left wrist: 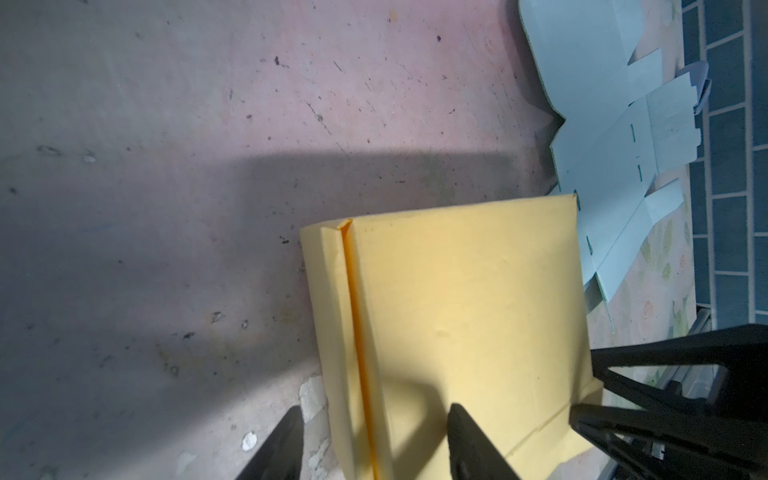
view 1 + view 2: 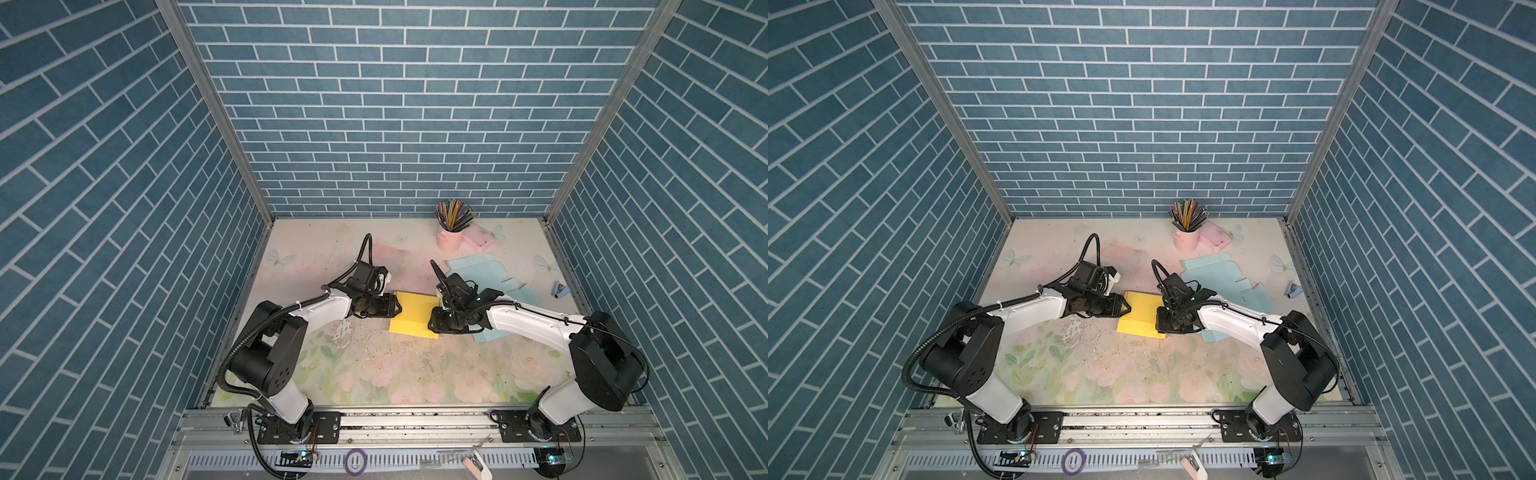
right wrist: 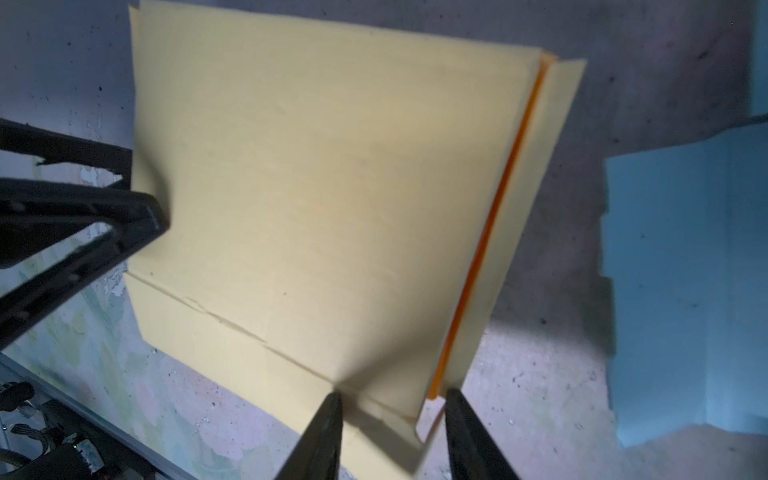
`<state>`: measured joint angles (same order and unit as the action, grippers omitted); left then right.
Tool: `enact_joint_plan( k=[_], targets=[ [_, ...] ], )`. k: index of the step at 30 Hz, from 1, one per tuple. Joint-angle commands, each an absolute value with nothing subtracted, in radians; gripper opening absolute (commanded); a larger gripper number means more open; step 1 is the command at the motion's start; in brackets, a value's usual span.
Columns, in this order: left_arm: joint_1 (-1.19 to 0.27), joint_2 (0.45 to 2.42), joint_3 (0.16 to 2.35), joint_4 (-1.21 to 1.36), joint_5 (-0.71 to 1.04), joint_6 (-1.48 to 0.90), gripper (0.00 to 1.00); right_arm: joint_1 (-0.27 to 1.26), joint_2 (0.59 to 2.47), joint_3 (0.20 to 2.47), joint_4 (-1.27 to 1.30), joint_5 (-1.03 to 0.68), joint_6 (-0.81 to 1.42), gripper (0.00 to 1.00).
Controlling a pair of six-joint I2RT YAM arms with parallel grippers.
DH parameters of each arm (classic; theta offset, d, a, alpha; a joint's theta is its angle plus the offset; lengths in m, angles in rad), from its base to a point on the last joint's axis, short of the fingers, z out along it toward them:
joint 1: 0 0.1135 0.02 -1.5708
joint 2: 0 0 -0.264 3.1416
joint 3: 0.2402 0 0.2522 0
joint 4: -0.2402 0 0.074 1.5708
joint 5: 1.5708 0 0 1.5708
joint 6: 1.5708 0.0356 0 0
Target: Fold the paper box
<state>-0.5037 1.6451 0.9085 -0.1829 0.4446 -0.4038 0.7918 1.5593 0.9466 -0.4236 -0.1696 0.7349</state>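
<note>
The yellow paper box (image 2: 415, 313) (image 2: 1142, 313) lies partly folded at the middle of the table, with its left and right sides each doubled over into a wall that shows an orange slit (image 1: 357, 332). At its left end my left gripper (image 2: 399, 309) (image 1: 376, 440) is open. Its fingers (image 1: 469, 444) stand on either side of the left wall without touching it. My right gripper (image 2: 433, 319) (image 3: 395, 424) is at the box's right end. It is part open around the corner of the right wall (image 3: 419, 399), and the paper does not fill the gap between its fingers.
A flat light-blue box blank (image 2: 486, 278) lies behind and under the right arm. A pink cup of pencils (image 2: 451, 237), a pink case (image 2: 480, 241) and a small blue stapler (image 2: 559, 289) sit at the back right. Brick-pattern walls enclose three sides.
</note>
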Motion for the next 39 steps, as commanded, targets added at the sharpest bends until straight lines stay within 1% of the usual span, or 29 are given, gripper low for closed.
enact_joint_plan(
  k=[1, 11, 13, 16, 19, 22, 26, 29, 33, 36, 39],
  targets=[
    [-0.512, 1.651, 0.897, -0.196, 0.416, -0.381, 0.56, 0.795, 1.570, 0.919, -0.414, -0.164, 0.742, 0.43],
    [-0.518, 1.668, 0.885, -0.189, 0.404, -0.384, 0.52, 0.794, 1.583, 0.902, -0.375, -0.181, 0.751, 0.43],
    [-0.520, 1.675, 0.881, -0.178, 0.408, -0.387, 0.51, 0.793, 1.588, 0.898, -0.368, -0.181, 0.753, 0.42],
    [-0.520, 1.679, 0.874, -0.167, 0.412, -0.393, 0.50, 0.793, 1.595, 0.896, -0.365, -0.181, 0.755, 0.38],
    [-0.520, 1.668, 0.873, -0.169, 0.412, -0.395, 0.50, 0.793, 1.598, 0.896, -0.364, -0.185, 0.755, 0.38],
    [-0.520, 1.650, 0.868, -0.175, 0.405, -0.393, 0.53, 0.794, 1.592, 0.893, -0.373, -0.183, 0.753, 0.40],
    [-0.520, 1.638, 0.867, -0.183, 0.410, -0.393, 0.54, 0.794, 1.578, 0.868, -0.370, -0.181, 0.761, 0.45],
    [-0.520, 1.632, 0.863, -0.186, 0.406, -0.395, 0.56, 0.794, 1.569, 0.847, -0.364, -0.179, 0.768, 0.45],
    [-0.520, 1.614, 0.849, -0.191, 0.400, -0.396, 0.62, 0.793, 1.560, 0.834, -0.364, -0.173, 0.770, 0.45],
    [-0.520, 1.596, 0.845, -0.199, 0.395, -0.398, 0.69, 0.795, 1.566, 0.835, -0.362, -0.173, 0.767, 0.45],
    [-0.520, 1.591, 0.847, -0.206, 0.386, -0.393, 0.70, 0.795, 1.574, 0.836, -0.357, -0.178, 0.767, 0.44]
  ],
)
